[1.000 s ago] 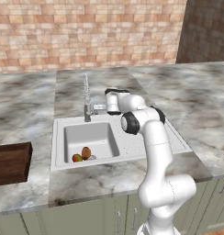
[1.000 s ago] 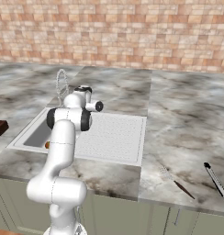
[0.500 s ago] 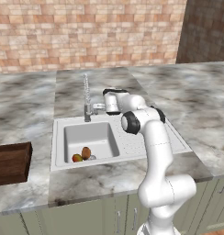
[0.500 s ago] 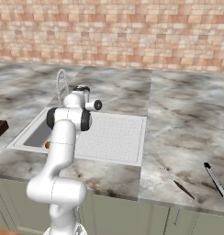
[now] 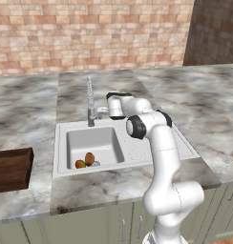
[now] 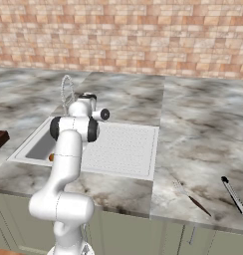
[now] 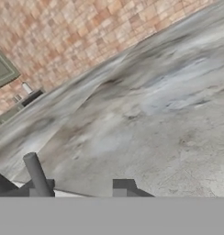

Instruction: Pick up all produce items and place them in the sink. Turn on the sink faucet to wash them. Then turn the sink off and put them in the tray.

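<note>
Left base view, frame centre: gripper [image 5: 103, 112] beside the sink faucet [image 5: 90, 101] base, jaw spread impossible to judge; likely nudging the lever, best pushed sideways gently. Both produce items [image 5: 85, 161] low in the sink [image 5: 156, 147] basin. Right base view, upper left: spout upright, long axis vertical. Hand view, lower left: faucet stem [image 7: 36, 175] tilted beside a fingertip [image 7: 125, 187].

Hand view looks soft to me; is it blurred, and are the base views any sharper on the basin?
Hand view: the marble counter and brick wall are smeared and tilted, no crisp edges. Left base view: sharper, even flat light; the produce items read clearly in the sink, with soft shading on the basin walls. Right base view: sharp too, but the arm covers most of the basin.
</note>
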Tool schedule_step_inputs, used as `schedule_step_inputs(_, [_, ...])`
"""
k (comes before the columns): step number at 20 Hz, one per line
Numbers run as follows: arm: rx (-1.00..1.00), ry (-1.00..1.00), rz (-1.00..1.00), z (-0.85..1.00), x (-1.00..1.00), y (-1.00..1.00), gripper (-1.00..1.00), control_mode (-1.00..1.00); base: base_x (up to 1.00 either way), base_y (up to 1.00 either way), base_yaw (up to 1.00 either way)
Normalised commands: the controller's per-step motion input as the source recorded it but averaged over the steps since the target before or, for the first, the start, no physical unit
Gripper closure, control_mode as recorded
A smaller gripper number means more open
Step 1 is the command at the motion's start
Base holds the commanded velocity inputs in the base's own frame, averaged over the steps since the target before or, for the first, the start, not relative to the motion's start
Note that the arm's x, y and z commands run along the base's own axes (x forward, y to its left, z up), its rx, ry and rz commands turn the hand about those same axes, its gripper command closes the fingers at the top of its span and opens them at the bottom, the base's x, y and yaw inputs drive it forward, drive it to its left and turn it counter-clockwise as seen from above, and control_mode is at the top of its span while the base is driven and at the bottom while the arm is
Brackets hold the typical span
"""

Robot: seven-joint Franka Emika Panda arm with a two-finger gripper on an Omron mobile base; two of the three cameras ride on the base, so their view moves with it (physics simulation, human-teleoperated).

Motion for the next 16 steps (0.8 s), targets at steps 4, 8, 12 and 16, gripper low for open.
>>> schedule_step_inputs(4, [0.04, 0.0, -0.05, -0.43, 0.0, -0.72, 1.0, -1.0, 0.0, 0.0, 0.0])
schedule_step_inputs(8, [0.03, 0.0, -0.04, -0.45, 0.0, -0.67, 1.0, -1.0, 0.0, 0.0, 0.0])
schedule_step_inputs(12, [0.02, 0.0, -0.05, -0.47, 0.0, -0.64, 1.0, -1.0, 0.0, 0.0, 0.0])
schedule_step_inputs(16, [0.02, 0.0, -0.04, -0.43, 0.0, -0.59, 1.0, -1.0, 0.0, 0.0, 0.0])
